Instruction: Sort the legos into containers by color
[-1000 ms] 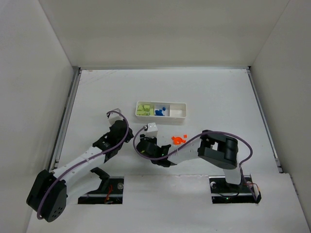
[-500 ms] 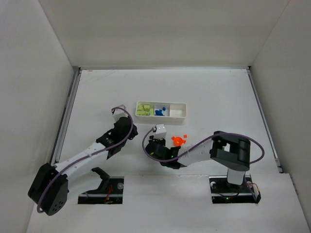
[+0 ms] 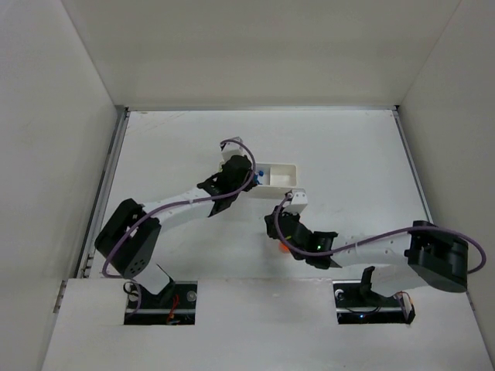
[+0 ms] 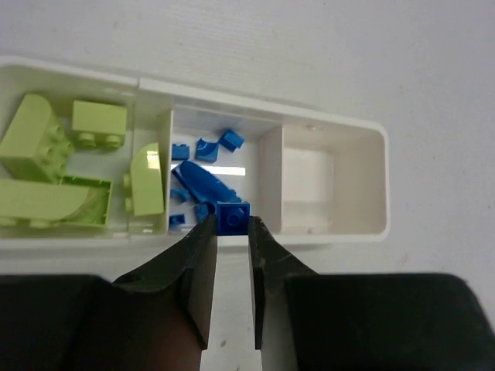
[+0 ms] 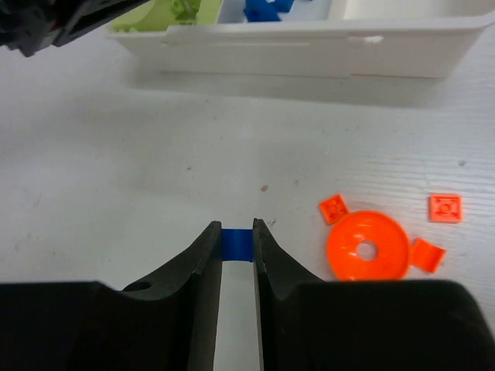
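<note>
- Tray [image 4: 332, 232]: white, three compartments in a row, on the surface [image 5: 116, 178].
- Green legos [image 4: 39, 197]: in the tray's left compartment.
- Blue legos [image 4: 199, 179]: in the tray's middle compartment.
- Left claw [image 4: 233, 232]: pinching a blue brick [image 4: 233, 217] at the near wall of the tray's middle compartment.
- Right claw [image 5: 237, 247]: on the tray's near side, apart from it, pinching a blue piece [image 5: 237, 245] well above the surface.
- Orange disc [image 5: 366, 249], three orange bits [image 5: 334, 208] beside it: on the surface, tray's near side; the tray's near wall stands between them and the compartments.

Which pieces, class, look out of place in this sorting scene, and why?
The orange pieces lie loose on the table, outside the tray, whose end compartment holds nothing. The green bricks and blue bricks already sit in their own compartments.
</note>
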